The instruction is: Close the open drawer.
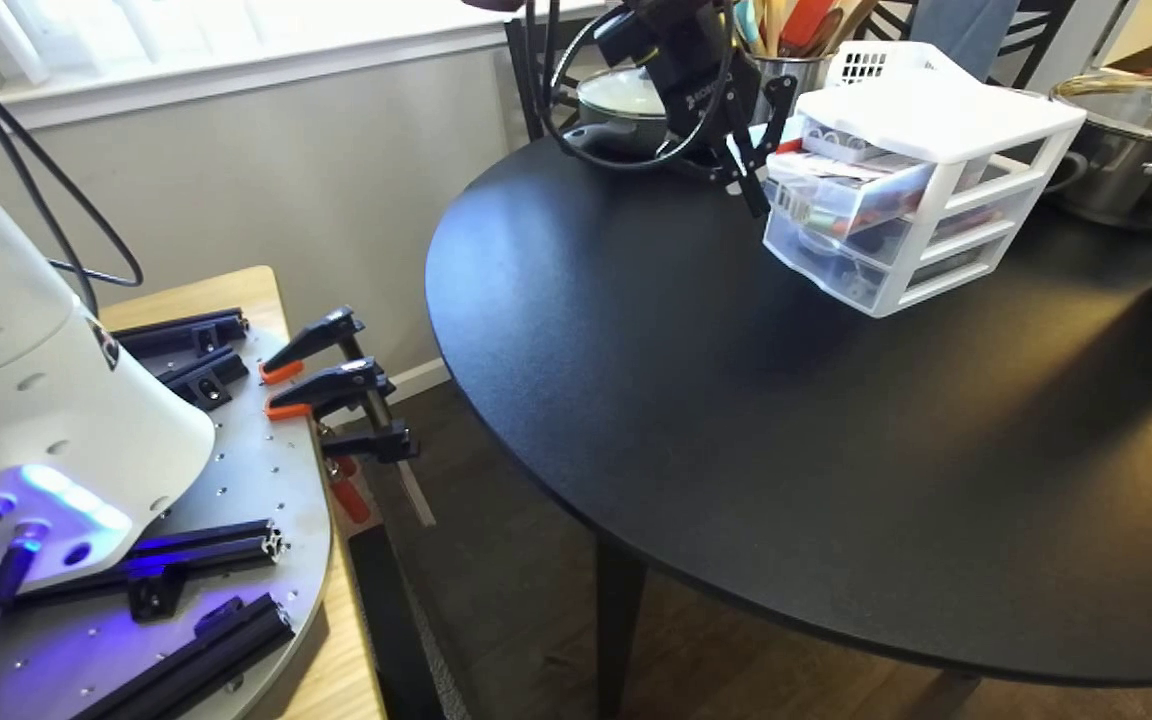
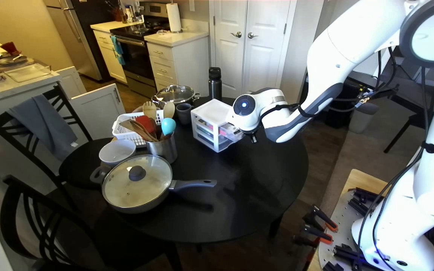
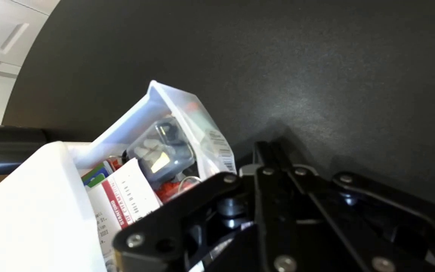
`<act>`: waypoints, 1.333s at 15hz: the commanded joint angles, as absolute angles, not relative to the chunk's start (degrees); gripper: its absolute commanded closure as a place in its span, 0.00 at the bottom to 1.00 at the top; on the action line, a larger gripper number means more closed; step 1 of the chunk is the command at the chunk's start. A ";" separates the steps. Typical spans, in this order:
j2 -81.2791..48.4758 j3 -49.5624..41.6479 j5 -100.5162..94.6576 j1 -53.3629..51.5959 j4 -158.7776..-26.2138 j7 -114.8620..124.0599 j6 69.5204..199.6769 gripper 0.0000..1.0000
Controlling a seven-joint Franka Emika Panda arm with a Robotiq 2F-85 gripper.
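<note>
The drawer is the top one of a small white-framed organizer on the black table. It is pulled out and made of clear plastic. It also shows in an exterior view and in the wrist view, with a white-and-red card, a small clear box and red items inside. The two drawers below sit inside the frame. My gripper is just in front of the drawer's front face. In the wrist view its fingers are together with nothing between them. Whether it touches the drawer, I cannot tell.
A lidded pan stands on the table with its handle pointing inward. A utensil holder, a white basket, a steel pot and a dark bottle stand around the organizer.
</note>
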State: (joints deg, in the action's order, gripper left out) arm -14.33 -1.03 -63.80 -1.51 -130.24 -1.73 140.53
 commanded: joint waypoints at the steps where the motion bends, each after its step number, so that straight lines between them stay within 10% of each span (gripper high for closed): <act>1: -19.05 -1.20 -64.51 -0.61 -125.16 -0.66 142.19 0.95; 20: -24.78 -1.87 -70.97 -1.63 -115.47 8.59 142.68 0.95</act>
